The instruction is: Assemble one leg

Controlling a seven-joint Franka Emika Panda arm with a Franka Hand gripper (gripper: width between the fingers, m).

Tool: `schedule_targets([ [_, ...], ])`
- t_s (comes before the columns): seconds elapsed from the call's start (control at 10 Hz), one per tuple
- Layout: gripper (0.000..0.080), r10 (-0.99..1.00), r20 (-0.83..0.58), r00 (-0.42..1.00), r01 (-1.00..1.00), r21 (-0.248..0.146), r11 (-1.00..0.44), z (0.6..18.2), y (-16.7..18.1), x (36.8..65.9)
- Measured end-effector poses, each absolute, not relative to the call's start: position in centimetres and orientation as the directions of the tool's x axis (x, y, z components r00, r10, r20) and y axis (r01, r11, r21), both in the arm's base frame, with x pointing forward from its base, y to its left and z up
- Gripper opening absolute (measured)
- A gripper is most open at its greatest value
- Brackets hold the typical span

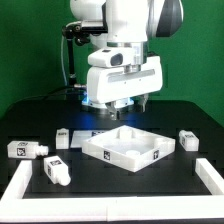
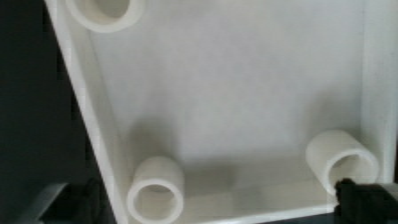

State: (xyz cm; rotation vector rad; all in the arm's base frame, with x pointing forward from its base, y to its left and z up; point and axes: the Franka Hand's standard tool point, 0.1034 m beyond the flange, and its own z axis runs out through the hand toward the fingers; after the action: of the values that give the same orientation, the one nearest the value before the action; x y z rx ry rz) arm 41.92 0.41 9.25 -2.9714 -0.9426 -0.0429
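Green backdrop is seen behind a black bench (image 1: 110,190), on which a white square tabletop (image 1: 125,147) is laid near the middle with its raised rim upward. Four small white pieces with black-and-white tags are scattered around it, none touching it. The leg (image 1: 62,137) is set just beside the tabletop on the exterior view's left. A second leg (image 1: 187,141) is placed off its corner on the exterior view's right. A third leg (image 1: 24,149) is laid on its side farther to the exterior view's left, and a fourth leg (image 1: 55,170) is found nearer the front edge. White border strips (image 1: 20,185) are seen at the front corners of the bench. The pincer (image 1: 130,104) is held above the tabletop's far side, apart from every leg. In the wrist view the tabletop's inner face is shown with three round sockets (image 2: 157,190). The dark fingertips (image 2: 365,195) are spread wide with nothing clasped between them, so the pincer is released.
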Motion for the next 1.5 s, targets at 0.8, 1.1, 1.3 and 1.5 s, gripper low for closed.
schedule_targets([
  [0.8,0.0649,0.676,-0.033,0.736,0.676,-0.006,-0.737,4.3,-5.7,44.4],
  [1.1,0.0649,0.667,-0.058,0.743,0.667,-0.008,-0.745,2.3,-6.3,44.6],
  [1.3,0.0649,0.658,-0.06,0.75,0.659,0.0,-0.752,1.4,-6.0,45.4],
  [1.5,0.0649,0.643,-0.058,0.763,0.644,-0.001,-0.765,0.9,-4.8,45.0],
])
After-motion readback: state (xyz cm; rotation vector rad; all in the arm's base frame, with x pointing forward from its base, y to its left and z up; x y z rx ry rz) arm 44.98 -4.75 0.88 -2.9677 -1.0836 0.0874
